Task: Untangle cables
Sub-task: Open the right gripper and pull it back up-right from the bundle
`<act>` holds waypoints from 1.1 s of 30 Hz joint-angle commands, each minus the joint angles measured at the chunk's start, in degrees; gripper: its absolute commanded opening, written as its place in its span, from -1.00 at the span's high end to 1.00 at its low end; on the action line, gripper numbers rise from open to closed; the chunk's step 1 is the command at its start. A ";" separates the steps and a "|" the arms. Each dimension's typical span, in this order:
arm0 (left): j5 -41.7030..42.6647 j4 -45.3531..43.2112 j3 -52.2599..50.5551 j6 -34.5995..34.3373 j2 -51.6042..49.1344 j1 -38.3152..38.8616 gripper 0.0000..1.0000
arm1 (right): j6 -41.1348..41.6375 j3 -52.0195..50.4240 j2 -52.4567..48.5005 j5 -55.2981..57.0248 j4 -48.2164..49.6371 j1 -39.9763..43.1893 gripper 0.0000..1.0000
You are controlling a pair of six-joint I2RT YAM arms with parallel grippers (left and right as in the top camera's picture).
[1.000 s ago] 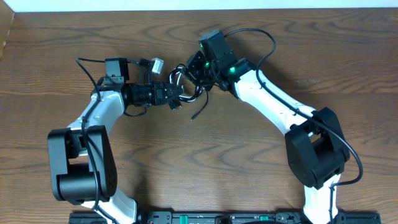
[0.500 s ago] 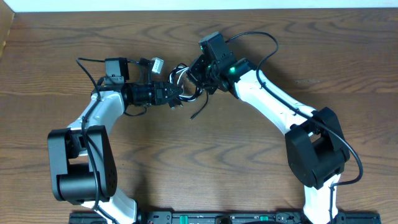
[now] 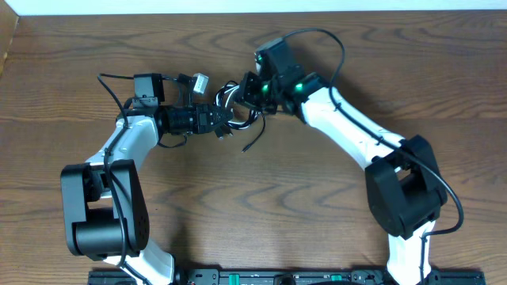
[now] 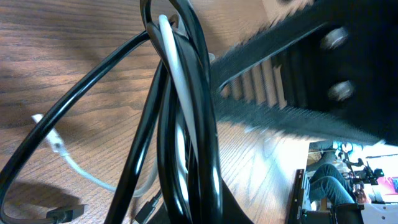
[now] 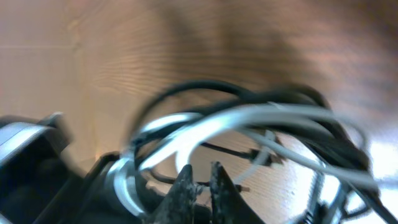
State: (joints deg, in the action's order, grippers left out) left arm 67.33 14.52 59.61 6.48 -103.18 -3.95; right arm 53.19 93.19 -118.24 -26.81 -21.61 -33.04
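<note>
The overhead view is evenly lit and sharp, with soft shadows on the bench (image 3: 261, 198) under both arms. In the left wrist view the cables (image 4: 202, 124) crowd the lens, with glossy streaks on the black ones. The right wrist view is blurred throughout: cables above the right end effector (image 5: 200, 182) smear, and the bench beyond glares pale.

The tabletop (image 3: 261, 214) is brown wood, its wavy grain running from side to side. Toward the far middle sits a tangle of cables (image 3: 235, 111), black and white loops wound together (how much of it rests on the wood cannot be told from above). One black cable end (image 3: 255, 139) trails out of the tangle toward the near side and hangs above the wood. In the left wrist view a thin white cable (image 4: 56, 143) hangs across the grain with its small plug end, and a black plug (image 4: 62, 213) is near it.
</note>
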 commanded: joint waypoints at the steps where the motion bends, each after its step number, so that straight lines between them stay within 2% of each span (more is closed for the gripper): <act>1: 0.96 -0.26 0.24 1.90 0.63 0.17 0.85 | -10.03 -0.26 1.66 -12.55 2.71 4.24 0.84; 3: 0.96 -0.28 0.24 1.90 0.63 0.17 0.85 | -10.05 -0.26 1.77 -14.86 2.89 6.01 0.77; 5: 0.98 -0.28 0.24 1.90 0.63 0.17 0.85 | -11.74 -0.26 1.75 -15.17 0.59 7.82 0.55; 9: 0.98 -0.28 0.24 1.90 0.63 0.17 0.85 | -15.02 -0.26 1.75 -15.17 -2.45 9.88 0.28; 14: 1.31 -0.20 0.24 4.09 0.63 0.17 0.85 | -17.59 -0.26 1.75 -12.68 -3.72 11.69 0.17; 18: 8.33 1.81 0.24 11.78 0.63 0.17 0.85 | -20.94 -0.26 1.75 -7.15 -5.64 12.61 0.06; 23: 16.65 5.22 0.13 20.11 0.63 0.17 0.85 | -28.87 -0.26 1.75 -7.98 -7.34 13.64 -0.15; 28: 22.82 5.16 -0.72 22.73 0.63 0.17 0.85 | -37.31 -0.26 1.70 -19.50 -7.37 16.61 -0.18; 33: 22.82 5.14 -0.81 22.69 0.63 0.76 0.85 | -48.83 -0.26 1.53 -36.26 -8.72 18.49 -0.18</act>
State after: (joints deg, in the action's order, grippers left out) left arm 85.86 19.53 59.59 26.74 -103.18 -3.73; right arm 15.35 93.17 -118.21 -49.32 -29.39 -15.25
